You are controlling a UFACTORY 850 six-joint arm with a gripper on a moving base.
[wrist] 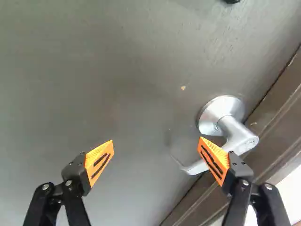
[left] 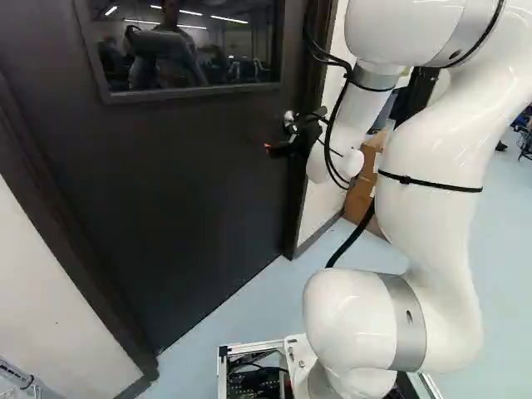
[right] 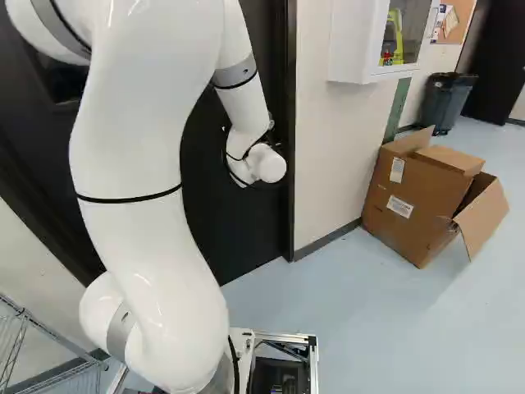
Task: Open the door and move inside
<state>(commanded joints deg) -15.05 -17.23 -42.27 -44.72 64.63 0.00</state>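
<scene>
Spread gripper [left: 291,143] at the handle [wrist: 239,135] of a closed door [left: 166,183]

You have the door before you, and it sits closed in its dark frame [wrist: 273,123]. Its silver handle is close to the door's edge on the frame side, and in the left base view this place is lower than the window [left: 187,41], near the window's lower right corner. Your arm [left: 432,208] reaches forward to this edge.

In the wrist view, your gripper [wrist: 157,143] has its two fingers spread well apart, and nothing is pinched between them. The finger nearer to the frame covers a part of the handle's lever; the free end of the lever appears between the two fingers, just beside this finger. If the finger touches the lever, you cannot tell from here. The other finger is ahead of the plain face of the door.

In the right base view, you see a cardboard box [right: 418,197] with open flaps on the floor [right: 344,320], against the wall [right: 332,156]. A white cabinet [right: 354,49] is fixed higher on this wall, and a dark bin [right: 447,100] stands beyond the box.
</scene>
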